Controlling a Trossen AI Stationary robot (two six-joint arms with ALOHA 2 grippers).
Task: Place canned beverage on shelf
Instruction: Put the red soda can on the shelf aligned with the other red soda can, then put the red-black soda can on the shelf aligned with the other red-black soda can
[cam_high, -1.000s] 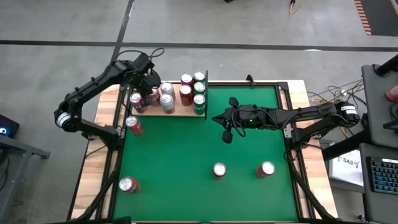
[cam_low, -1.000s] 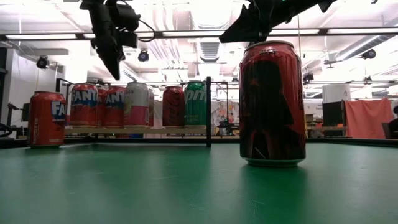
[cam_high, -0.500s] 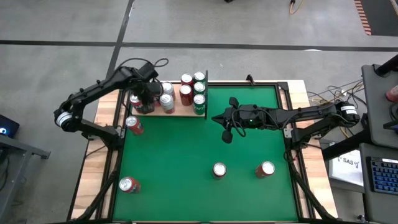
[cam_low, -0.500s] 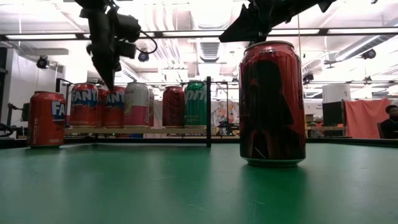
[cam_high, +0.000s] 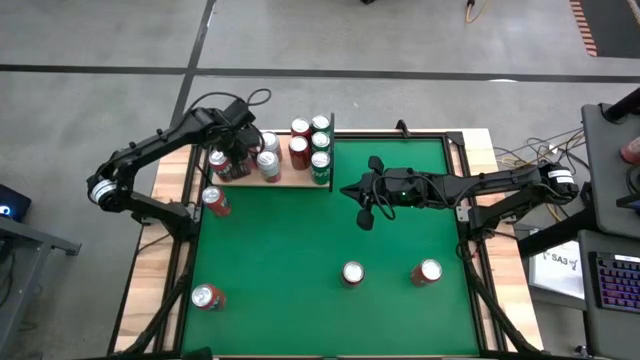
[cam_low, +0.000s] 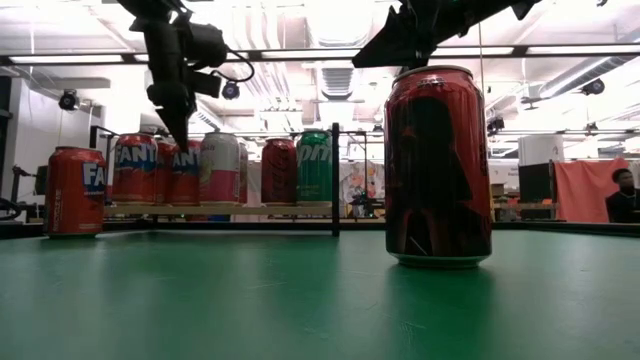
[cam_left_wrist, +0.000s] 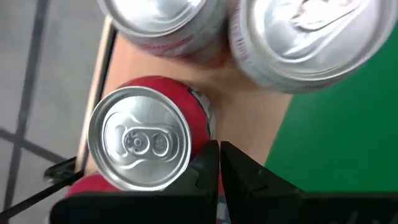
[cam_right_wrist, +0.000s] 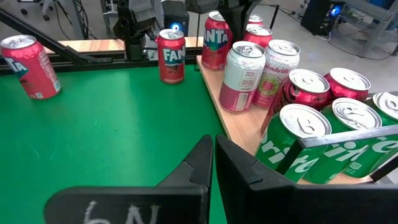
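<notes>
From above, the left hand (cam_high: 236, 160) hangs clenched and empty over the shelf (cam_high: 290, 181) cans, nearest a red can on the shelf's left part. The right hand (cam_high: 366, 203) waits clenched mid-bench. The left wrist view shows a red can (cam_left_wrist: 140, 138) directly below the fingertips (cam_left_wrist: 208, 163).

"Fanta" on red cans (cam_right_wrist: 170, 55) — "6N" on the right gripper (cam_right_wrist: 211, 163).
</notes>
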